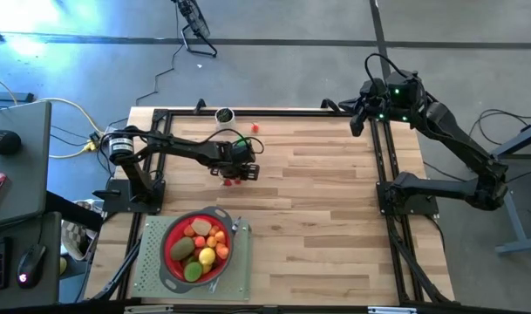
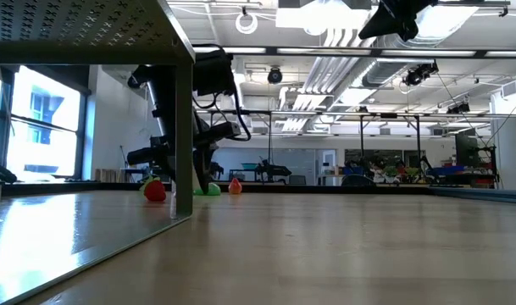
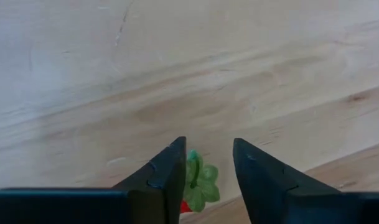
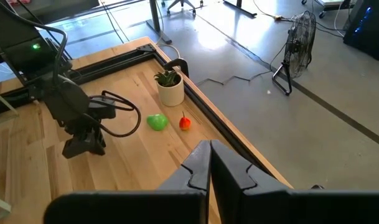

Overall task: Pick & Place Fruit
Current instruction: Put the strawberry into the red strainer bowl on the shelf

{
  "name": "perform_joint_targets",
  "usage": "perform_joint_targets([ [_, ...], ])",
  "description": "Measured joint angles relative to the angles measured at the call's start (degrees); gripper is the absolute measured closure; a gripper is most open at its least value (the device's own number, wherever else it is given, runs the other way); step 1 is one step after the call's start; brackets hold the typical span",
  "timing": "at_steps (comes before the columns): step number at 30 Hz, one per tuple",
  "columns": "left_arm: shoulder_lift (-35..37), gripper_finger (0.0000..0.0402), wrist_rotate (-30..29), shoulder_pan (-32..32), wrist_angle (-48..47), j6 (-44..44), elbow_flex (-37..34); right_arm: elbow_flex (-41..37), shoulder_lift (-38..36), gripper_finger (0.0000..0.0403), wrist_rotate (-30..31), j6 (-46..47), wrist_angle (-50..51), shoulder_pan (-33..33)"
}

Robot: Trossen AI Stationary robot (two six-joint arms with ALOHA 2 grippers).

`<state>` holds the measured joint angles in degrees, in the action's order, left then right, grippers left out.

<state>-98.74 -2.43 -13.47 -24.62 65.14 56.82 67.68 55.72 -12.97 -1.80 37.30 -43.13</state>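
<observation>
1. Your left gripper [image 1: 236, 174] sits low over the table [image 1: 335, 201], toward the far edge and left of centre. Its jaws stand part open around a red toy fruit with a green leafy top [image 3: 198, 186]; the left wrist view shows a gap on at least one side, so you cannot call it gripped.
2. Your right gripper [image 4: 209, 163] is parked high at the far right corner, above the black frame rail [image 1: 383, 148], jaws pressed together and empty.
3. Open room: the whole middle and right of the table is bare wood, from the left gripper across to the right-hand rail.
4. Edges: a small potted plant [image 4: 170, 87] stands at the far edge. Near it lie a green fruit [image 4: 157, 122] and a small red-orange fruit [image 4: 185, 123], both close to the rail.
5. The red strainer [image 1: 171, 259] sits on a raised metal stand at the near left corner, holding a heap of fruits [image 1: 202, 246].
6. Hard to make out: from above, the left gripper's body covers most of the fruit below it; only red bits show. In the low view a metal leg [image 2: 184, 127] cuts across that arm.
</observation>
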Motion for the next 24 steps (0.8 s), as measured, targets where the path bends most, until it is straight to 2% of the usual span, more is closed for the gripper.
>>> perform_joint_targets([
  [18, 0.0, 0.0392, -0.8, 0.0, 0.0, -0.3, 0.0, 0.0, 0.0, 0.0398, 0.0, 0.0, 0.0, 0.0],
  [24, 0.0, 0.0398, -0.9, 0.0, 0.1, -0.4, 0.0, 0.0, 0.0, 0.0400, 0.0, 0.0, 0.0, 0.0],
])
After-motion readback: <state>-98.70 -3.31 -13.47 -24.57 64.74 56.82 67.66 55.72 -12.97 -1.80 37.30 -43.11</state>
